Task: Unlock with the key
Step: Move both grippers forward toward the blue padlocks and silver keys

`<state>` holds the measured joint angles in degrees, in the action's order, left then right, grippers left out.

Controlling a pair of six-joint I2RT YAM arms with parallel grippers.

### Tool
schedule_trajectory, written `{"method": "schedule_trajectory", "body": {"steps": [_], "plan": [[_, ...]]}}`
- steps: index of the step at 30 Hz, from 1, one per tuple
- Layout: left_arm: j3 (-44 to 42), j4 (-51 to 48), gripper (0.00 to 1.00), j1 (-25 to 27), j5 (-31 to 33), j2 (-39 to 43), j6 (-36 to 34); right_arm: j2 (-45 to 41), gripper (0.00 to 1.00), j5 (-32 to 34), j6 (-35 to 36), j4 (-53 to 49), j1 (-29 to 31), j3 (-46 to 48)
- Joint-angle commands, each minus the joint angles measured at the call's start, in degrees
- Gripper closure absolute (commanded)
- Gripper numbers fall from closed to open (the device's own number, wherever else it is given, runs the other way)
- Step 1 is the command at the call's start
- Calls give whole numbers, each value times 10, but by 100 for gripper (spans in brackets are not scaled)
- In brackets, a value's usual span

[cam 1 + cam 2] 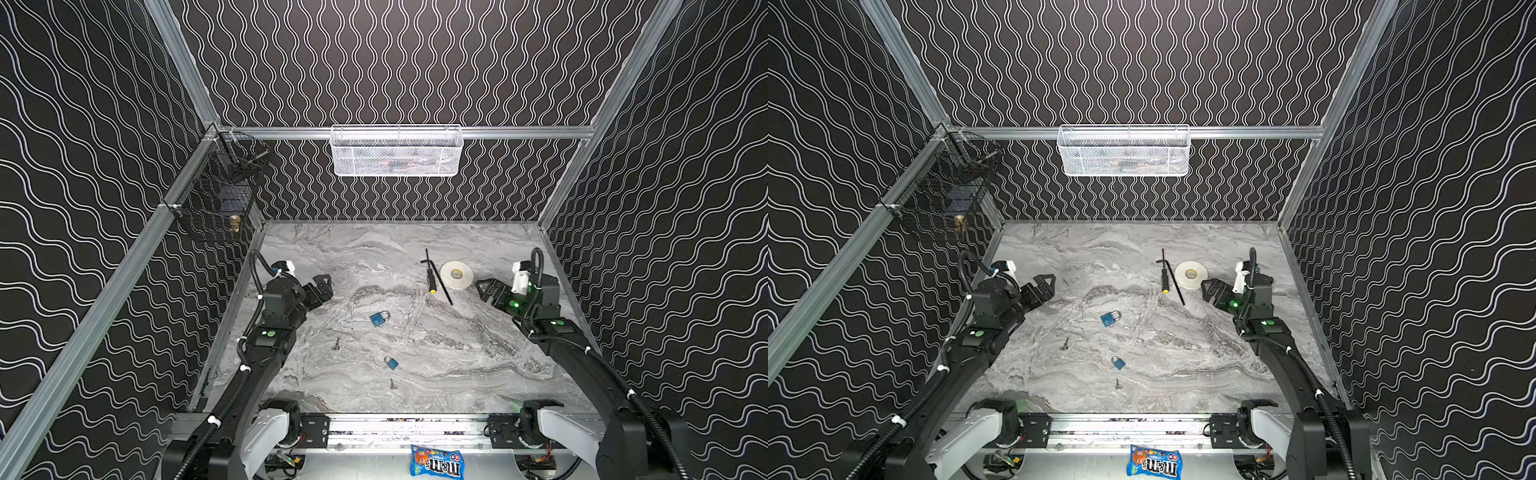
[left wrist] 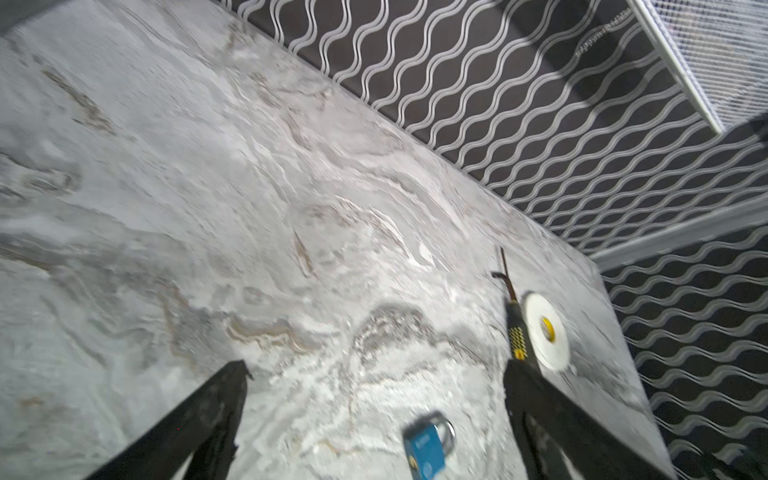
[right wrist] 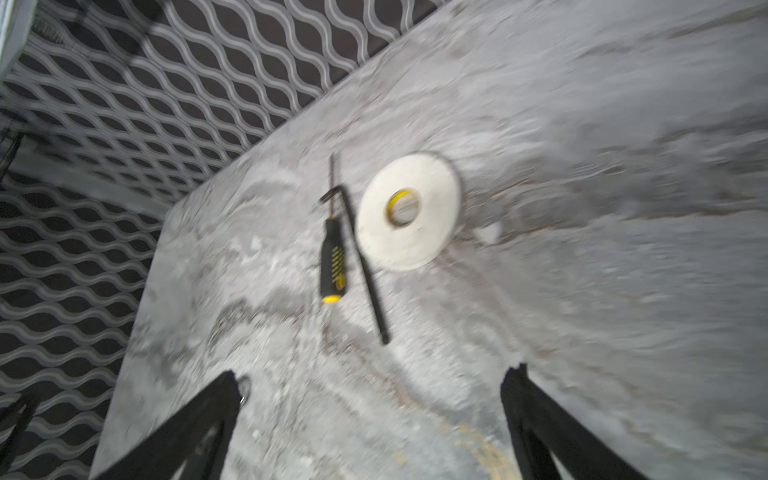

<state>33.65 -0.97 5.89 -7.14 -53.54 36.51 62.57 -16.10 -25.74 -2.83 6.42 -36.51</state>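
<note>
Two blue padlocks are counted on the marble surface [image 1: 457,353]: the far padlock [image 1: 379,318] near the middle and the near padlock [image 1: 391,362] toward the front. Two keys are seen apart from them: the left key [image 1: 336,344] and the front key [image 1: 392,383]. One screwdriver [image 1: 431,281], one hex key [image 1: 444,289] and one tape roll [image 1: 456,274] are grouped farther back. The left gripper [image 1: 326,286] and right gripper [image 1: 482,290] are spread wide, with nothing held.
</note>
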Motion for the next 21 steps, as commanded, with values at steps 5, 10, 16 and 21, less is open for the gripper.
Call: {"method": "schedule_trajectory", "body": {"steps": [5,10,16,21], "plan": [[36,-125,1,41,-73,23,1,16,2,44,42,-134,129,-62],[47,-178,1,101,-77,12,-4,35,4,72,39,-181,224,-73],[51,-216,1,182,-52,12,10,45,9,107,20,-216,340,-78],[34,-233,1,198,-77,27,30,66,16,135,2,-234,442,-85]]}}
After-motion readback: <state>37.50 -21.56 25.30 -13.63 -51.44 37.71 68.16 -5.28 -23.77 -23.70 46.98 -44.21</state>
